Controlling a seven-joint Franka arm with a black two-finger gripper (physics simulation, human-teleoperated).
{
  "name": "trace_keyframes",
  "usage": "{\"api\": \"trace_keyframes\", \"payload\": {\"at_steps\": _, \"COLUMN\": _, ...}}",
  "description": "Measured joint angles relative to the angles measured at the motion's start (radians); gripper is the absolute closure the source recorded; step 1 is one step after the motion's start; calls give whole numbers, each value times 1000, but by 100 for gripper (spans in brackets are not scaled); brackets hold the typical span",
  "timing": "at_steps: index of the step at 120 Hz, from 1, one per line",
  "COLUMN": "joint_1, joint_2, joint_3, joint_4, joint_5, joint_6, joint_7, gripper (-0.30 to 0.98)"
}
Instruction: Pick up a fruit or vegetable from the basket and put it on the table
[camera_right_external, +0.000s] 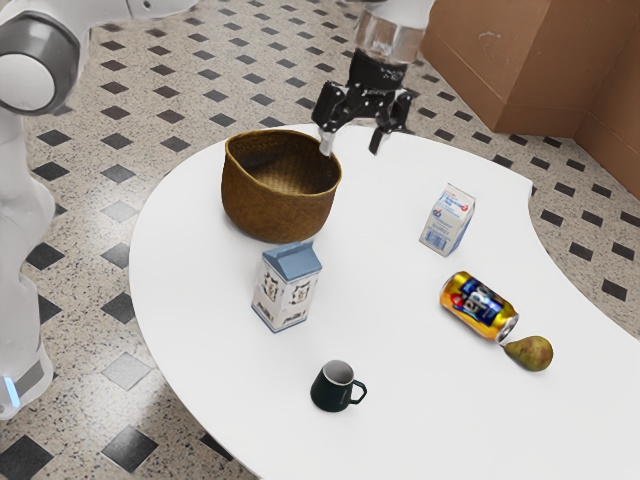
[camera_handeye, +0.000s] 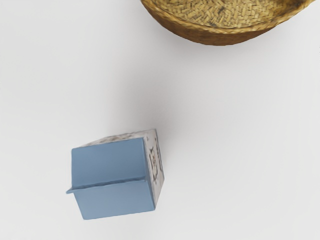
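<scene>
White table (camera_right_external: 220, 350), open gripper (camera_right_external: 351, 147), pear (camera_right_external: 531, 353) lying on the tabletop

Speckled floor (camera_right_external: 118, 262) with dark diamonds spreads beneath the curved table. The pear lies on its side, its narrow end toward the can (camera_right_external: 478, 306); whether they touch, I can't tell. With the can lying down as well, a nudge could roll either one, though the pear's uneven shape should check its roll. Both the blue-topped carton (camera_right_external: 287, 290) and the smaller milk box (camera_right_external: 447, 220) stand upright on their bases, and so does the dark mug (camera_right_external: 332, 388), its handle turned to the exterior view's right. The basket (camera_right_external: 275, 205) sits mouth up, which suits a reach from above; I can't make out all of its bottom.

From the exterior view's left the arm (camera_right_external: 20, 190) rises and passes overhead, bringing its hand down near the basket's rim. The gripper points downward, clear of the tabletop, its two fingers spread well apart with nothing between them. Since the pear rests on the table and nothing is held, I'd judge the job done if that is the fruit meant. The sensible move then is up and away, without catching the rim.
</scene>
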Motion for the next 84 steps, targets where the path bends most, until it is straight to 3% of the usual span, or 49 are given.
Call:
{"api": "trace_keyframes", "payload": {"at_steps": 21, "joint_1": 82, "joint_2": -64, "joint_3": -1, "joint_4": -1, "joint_5": 1, "joint_6": -12, "joint_7": -90, "gripper": 0}}
{"api": "trace_keyframes", "payload": {"at_steps": 36, "joint_1": -38, "joint_2": -124, "joint_3": 9, "joint_4": -2, "joint_5": 1, "joint_6": -35, "joint_7": -125, "gripper": 0}}
{"api": "trace_keyframes", "payload": {"at_steps": 46, "joint_1": -45, "joint_2": -135, "joint_3": 17, "joint_4": -2, "joint_5": 5, "joint_6": -49, "joint_7": -138, "gripper": 0}}
{"api": "trace_keyframes", "payload": {"at_steps": 84, "joint_1": -14, "joint_2": -96, "joint_3": 193, "joint_4": 4, "joint_5": 9, "joint_6": -64, "joint_7": -100, "gripper": 0}}
